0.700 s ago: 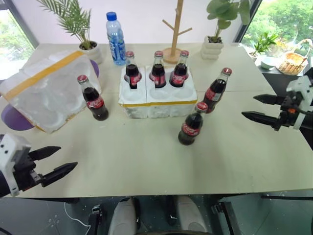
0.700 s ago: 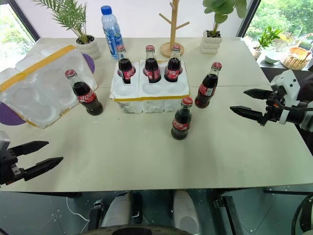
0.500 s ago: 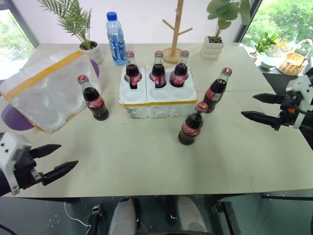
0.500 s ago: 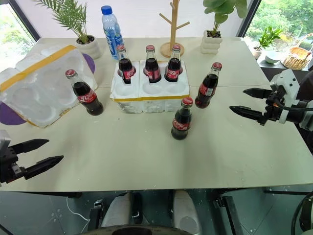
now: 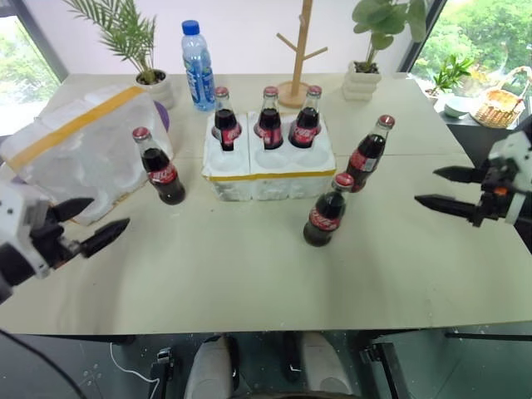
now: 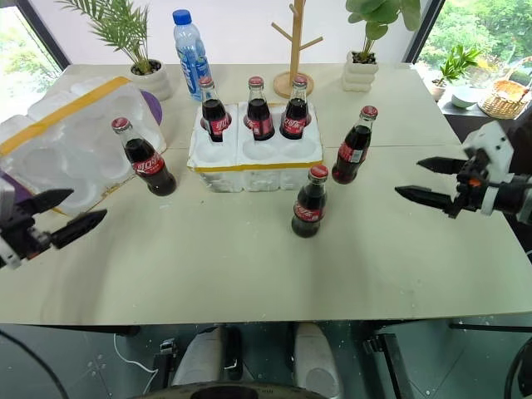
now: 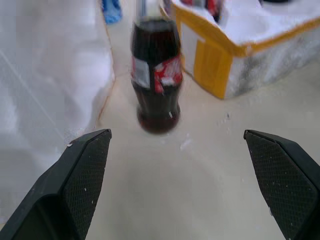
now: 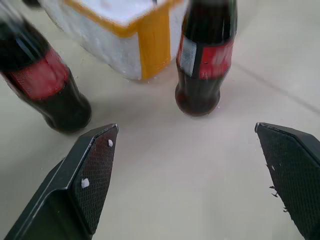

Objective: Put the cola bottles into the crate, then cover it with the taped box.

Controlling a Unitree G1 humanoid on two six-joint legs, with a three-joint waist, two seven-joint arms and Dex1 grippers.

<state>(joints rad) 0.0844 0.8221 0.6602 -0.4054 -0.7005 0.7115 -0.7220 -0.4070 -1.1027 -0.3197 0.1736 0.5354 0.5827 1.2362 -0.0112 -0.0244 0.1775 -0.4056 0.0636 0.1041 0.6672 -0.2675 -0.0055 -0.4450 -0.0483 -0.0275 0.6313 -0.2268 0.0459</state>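
- The taped box [image 5: 79, 150], your last job, lies tipped at the far left of the bench [image 5: 249, 266], hollow side facing you, not yet over anything.
- The crate [image 5: 268, 166] sits mid-bench toward the far side, half filled: three cola bottles [image 5: 268, 118] stand in its far row, and the three near wells are empty.
- Three bottles wait loose on the bench: one left bottle [image 5: 160, 168] between crate and taped box, one right bottle [image 5: 368, 155] just beside the crate's right end, one near bottle [image 5: 325, 213] in front of its right corner.
- Your left gripper [image 5: 87, 226] hangs at the near left with jaws spread wide and empty; your right gripper [image 5: 445, 187] hangs at the right edge, jaws likewise apart and holding nothing.
- The head views give you the whole layout; the left wrist view instead shows the left bottle [image 7: 156, 75] dead ahead between its fingers [image 7: 85, 170].
- The right wrist view frames the right bottle [image 8: 206, 55] and the near bottle [image 8: 42, 82], with the crate's taped corner [image 8: 150, 45] between them.
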